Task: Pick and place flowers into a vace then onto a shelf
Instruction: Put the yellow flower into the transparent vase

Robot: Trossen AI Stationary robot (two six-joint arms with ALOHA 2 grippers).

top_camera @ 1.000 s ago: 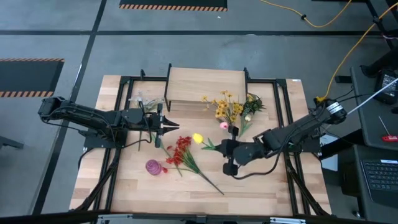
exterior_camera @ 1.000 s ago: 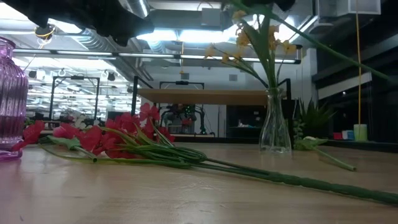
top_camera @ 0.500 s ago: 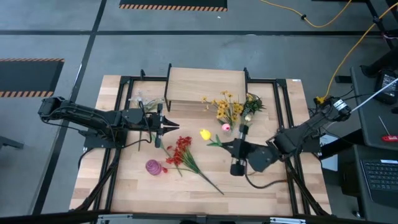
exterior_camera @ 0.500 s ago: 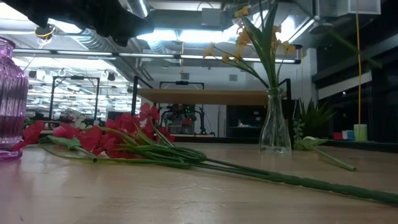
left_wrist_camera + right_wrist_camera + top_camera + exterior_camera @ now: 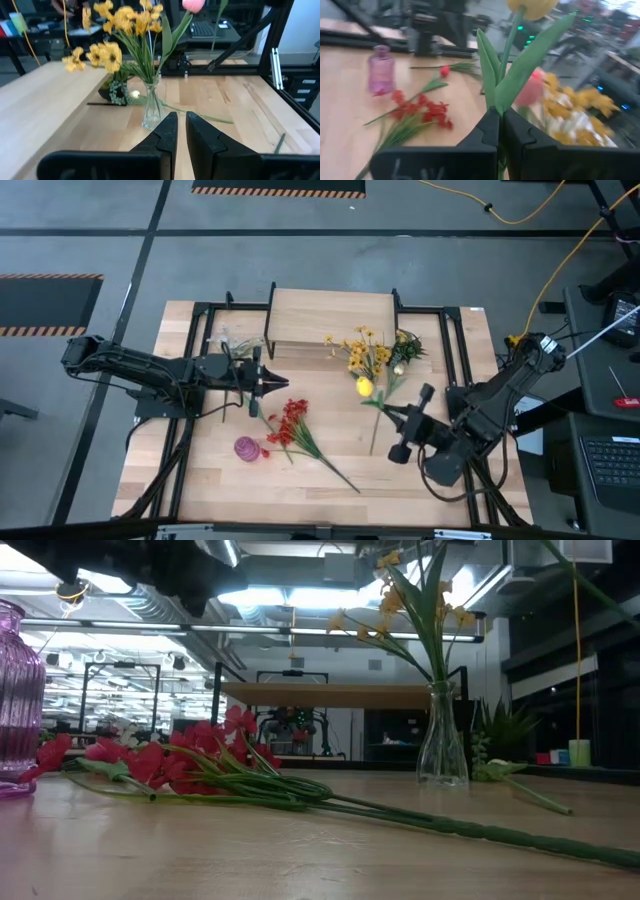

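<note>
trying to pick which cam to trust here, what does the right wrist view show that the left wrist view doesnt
Only the right wrist view shows the right gripper shut on the yellow tulip, plus the purple vase and the red berry spray lying on the table.

Only the left wrist view shows the left gripper, its fingers close together with nothing between them, and the clear glass vase itself.

Both show the yellow blossoms and a pink tulip head.
</note>
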